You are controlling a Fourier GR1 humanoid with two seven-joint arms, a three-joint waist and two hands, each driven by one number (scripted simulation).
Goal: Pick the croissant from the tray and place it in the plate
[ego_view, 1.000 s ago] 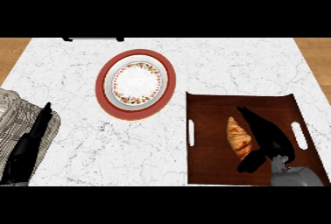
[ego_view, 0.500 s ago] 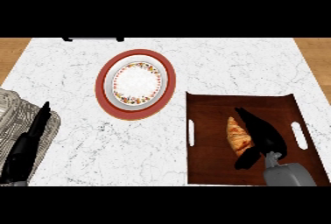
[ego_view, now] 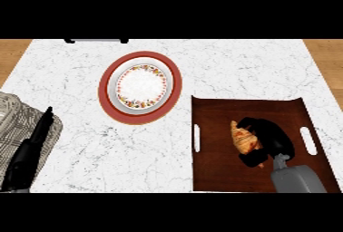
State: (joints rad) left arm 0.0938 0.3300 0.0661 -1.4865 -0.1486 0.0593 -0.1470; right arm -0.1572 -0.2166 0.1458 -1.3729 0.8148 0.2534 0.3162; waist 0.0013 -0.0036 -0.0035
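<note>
The golden-brown croissant (ego_view: pixel 242 139) lies in the middle of the dark brown tray (ego_view: pixel 216 170) at the right. My right hand (ego_view: pixel 271 139) sits over the croissant's right side, its fingers and thumb curled round the pastry and hiding part of it. The plate (ego_view: pixel 140 86), white with a flowered rim and a red outer ring, stands on the white marble counter to the upper left of the tray. My left hand (ego_view: pixel 36 138) rests open at the left edge, fingers pointing up.
A grey woven cloth or basket (ego_view: pixel 20 122) lies at the left edge under my left hand. The tray has white handle slots (ego_view: pixel 197 137) on both sides. A dark object (ego_view: pixel 95 41) sits at the counter's far edge.
My right hand has curled its fingers round the croissant, which was lying free beside straight fingers before. The left hand has not moved.
</note>
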